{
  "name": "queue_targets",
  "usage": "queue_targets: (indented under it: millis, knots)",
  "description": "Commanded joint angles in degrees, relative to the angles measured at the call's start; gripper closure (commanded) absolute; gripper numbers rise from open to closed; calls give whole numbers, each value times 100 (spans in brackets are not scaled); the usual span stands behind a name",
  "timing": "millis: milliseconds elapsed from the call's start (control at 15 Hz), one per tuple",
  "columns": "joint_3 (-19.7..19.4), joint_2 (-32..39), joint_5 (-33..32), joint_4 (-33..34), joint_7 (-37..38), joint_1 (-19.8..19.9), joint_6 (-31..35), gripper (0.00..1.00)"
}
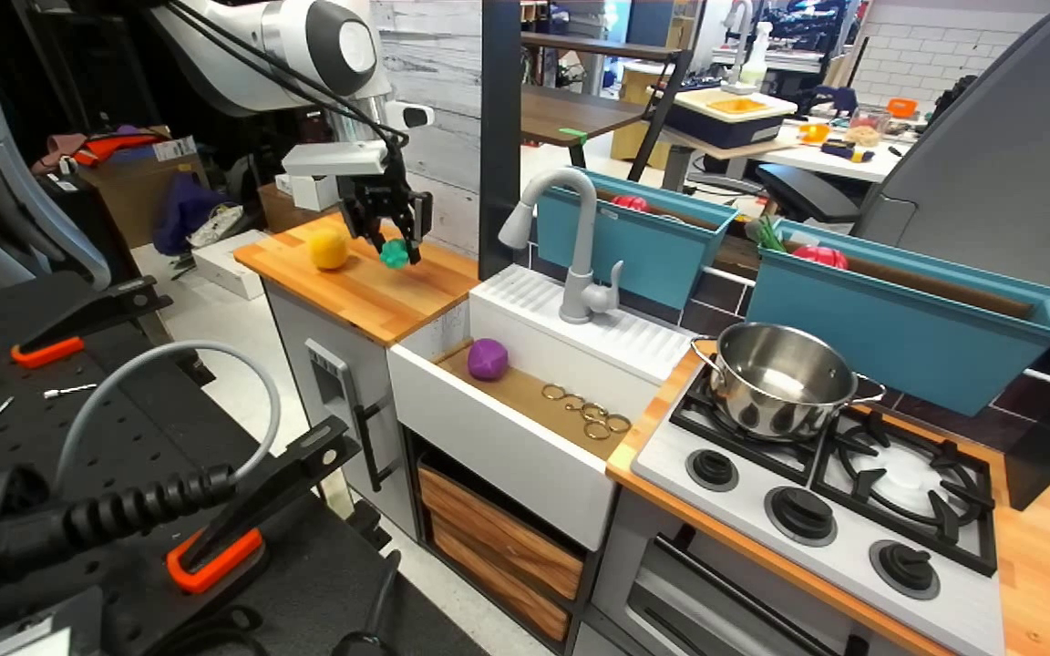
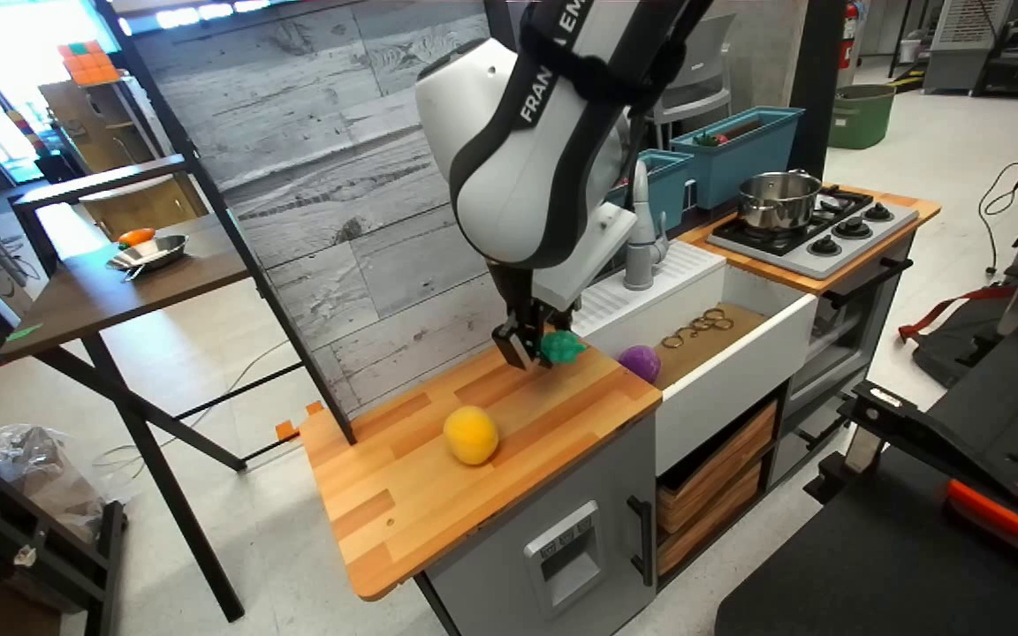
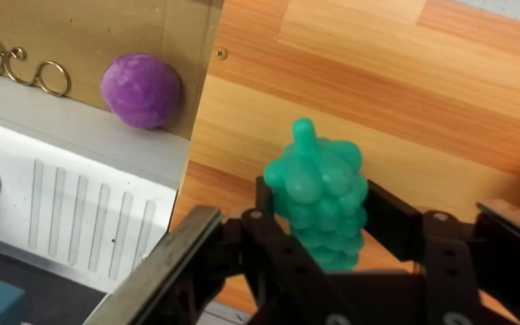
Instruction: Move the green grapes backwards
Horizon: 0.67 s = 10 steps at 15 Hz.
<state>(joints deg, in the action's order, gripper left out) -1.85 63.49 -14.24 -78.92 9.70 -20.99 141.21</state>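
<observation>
Clearly, in an exterior view, the tool (image 1: pixel 397 252) pinches the green toy grapes (image 1: pixel 394 255) over the desk (image 1: pixel 388 301), which adjoins the sink (image 1: pixel 502 451); they are held clear of the surface. In an exterior view, grey wall panelling (image 2: pixel 359 212) stands along the rear edge; wood surface extends from the orange-yellow fruit (image 2: pixel 471 435) to the rounded front corner. In the wrist view, fingers (image 3: pixel 393 221) contact both flanks; a strip of desk separates the grapes from the sink-side edge.
</observation>
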Motion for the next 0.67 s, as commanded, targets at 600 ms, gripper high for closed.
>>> queue_targets:
  millis: [600]
  knots:
    - [-179, 1412, 71, 1857, 438, -197, -275, 75]
